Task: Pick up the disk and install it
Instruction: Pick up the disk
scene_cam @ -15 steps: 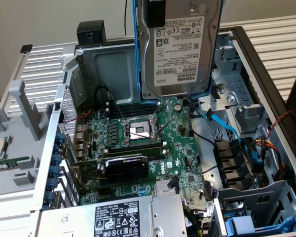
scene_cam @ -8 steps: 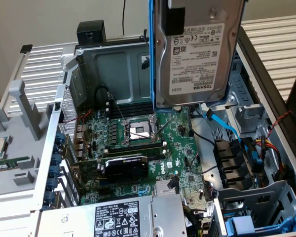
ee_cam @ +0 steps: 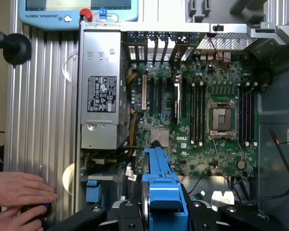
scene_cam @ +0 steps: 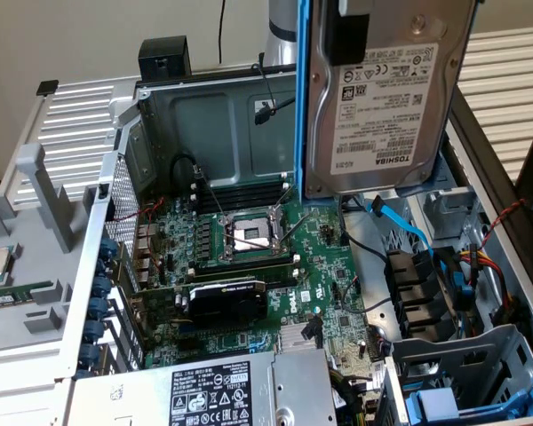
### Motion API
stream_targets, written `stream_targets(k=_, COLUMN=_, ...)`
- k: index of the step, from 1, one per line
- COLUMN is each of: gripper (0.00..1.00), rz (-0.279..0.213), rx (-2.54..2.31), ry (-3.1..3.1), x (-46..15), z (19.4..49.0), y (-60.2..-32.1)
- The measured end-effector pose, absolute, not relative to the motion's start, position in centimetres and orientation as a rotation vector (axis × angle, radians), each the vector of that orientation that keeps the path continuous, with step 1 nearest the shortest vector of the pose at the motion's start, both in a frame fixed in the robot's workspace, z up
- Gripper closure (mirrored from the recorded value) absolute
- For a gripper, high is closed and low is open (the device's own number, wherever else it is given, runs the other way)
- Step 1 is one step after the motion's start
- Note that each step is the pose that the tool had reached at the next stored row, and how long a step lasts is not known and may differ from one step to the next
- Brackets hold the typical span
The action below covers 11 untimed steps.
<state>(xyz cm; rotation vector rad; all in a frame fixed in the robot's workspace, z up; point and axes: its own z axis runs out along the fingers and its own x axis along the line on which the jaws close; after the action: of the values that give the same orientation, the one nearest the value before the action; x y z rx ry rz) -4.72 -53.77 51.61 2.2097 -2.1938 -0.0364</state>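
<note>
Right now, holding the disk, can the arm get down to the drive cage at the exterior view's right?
Probably yes. The end effector holds the disk above the open case, and the drive cage lies uncovered below. The blue cable and the red and yellow wires near it could snag.

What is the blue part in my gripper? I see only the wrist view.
Observer: The frame of the disk; its white Toshiba label reads upside down in the exterior view.
Operator: Is it in the case?
Observer: No, the gripper holds it upright above the open case.
Operator: Anything beneath it?
Observer: A blue cable passes just under its lower edge in the exterior view.
</note>
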Motion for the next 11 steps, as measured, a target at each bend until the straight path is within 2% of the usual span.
stream_targets(k=11, gripper=0.63, rz=0.007, rx=2.189, ry=-2.176, x=-4.13, z=52.06, y=-54.58)
